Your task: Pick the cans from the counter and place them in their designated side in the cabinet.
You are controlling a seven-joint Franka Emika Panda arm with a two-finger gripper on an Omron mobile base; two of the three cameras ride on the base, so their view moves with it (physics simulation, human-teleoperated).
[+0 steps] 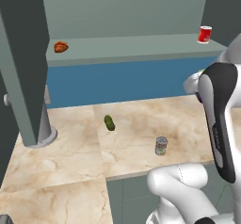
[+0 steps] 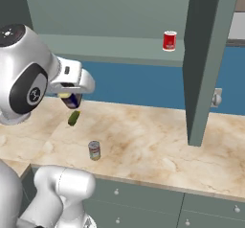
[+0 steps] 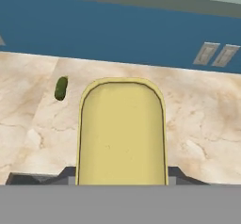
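While the yellow-topped can [image 2: 71, 99] hangs over the worktop [image 2: 143, 141], the lift to the shelf [image 2: 119, 47] is where it may slip or knock something.

Seen from the right base camera, the hand [image 2: 71, 97] is clenched on that can above the pickle [image 2: 73, 118]; the silver can [image 1: 161, 146] stands on the worktop, untouched. My judgement: the grip seems to sit near the can's top, so a quick swing could tilt or drop it. The red can [image 2: 169, 40] marks the target end, close to the open door [image 2: 208, 59]; a careless approach could topple it or clip that door.
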